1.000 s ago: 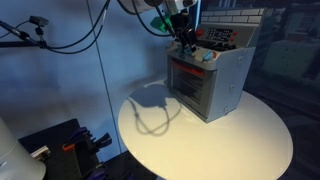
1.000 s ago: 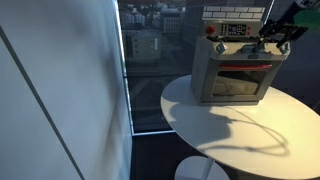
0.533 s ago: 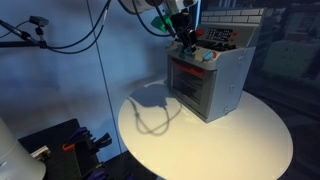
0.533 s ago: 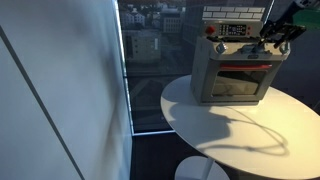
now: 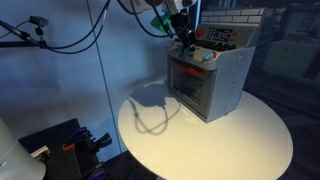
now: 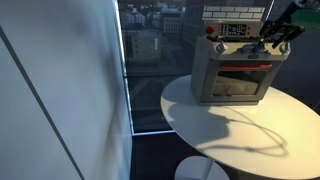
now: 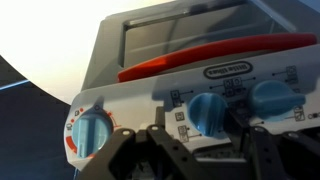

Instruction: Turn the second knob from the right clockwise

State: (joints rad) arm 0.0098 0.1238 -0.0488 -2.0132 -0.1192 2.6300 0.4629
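Facing the panel: the gripper [image 7: 208,152] hung above the toy oven's [image 5: 205,85] control strip, since the knobs sat on the top face and could be reached from above.
Oven: upright on the round white table [image 5: 200,140], door towards the arm.
Target knob: a blue knob [image 7: 210,113] on the strip, beside a second blue knob [image 7: 272,100] and well apart from the red-and-white dial [image 7: 88,132]. It was judged the target because the jaws straddled it; any knobs beyond the frame edge stayed hidden.
Jaws: partly parted, one either side of the blue knob. Contact could not be told, and nothing was clearly held.
Next step, judged: pinch the knob squarely, then roll the wrist clockwise.
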